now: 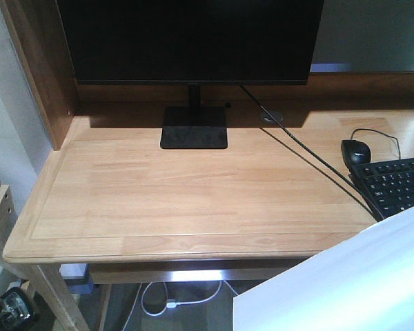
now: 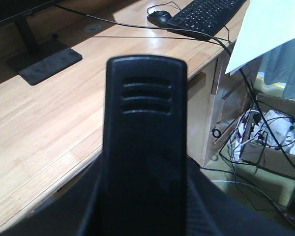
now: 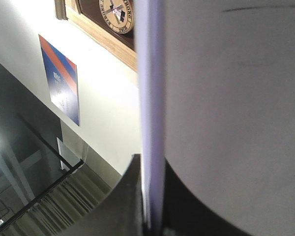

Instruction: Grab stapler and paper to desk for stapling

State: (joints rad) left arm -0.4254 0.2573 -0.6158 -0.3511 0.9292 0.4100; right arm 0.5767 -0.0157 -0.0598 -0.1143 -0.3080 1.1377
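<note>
My left gripper (image 2: 145,219) is closed on the stapler (image 2: 145,142). Its black ribbed body stands out ahead of the fingers, with the desk (image 2: 34,128) below and beyond them. The right gripper (image 3: 150,221) pinches the paper (image 3: 226,123), whose edge rises straight out from between its fingers (image 3: 130,201). I judge the stapler rigid, fairly heavy and smooth-sided, best squeezed across its flanks. The paper is light and floppy; held at one edge it will sag and may slide.
</note>
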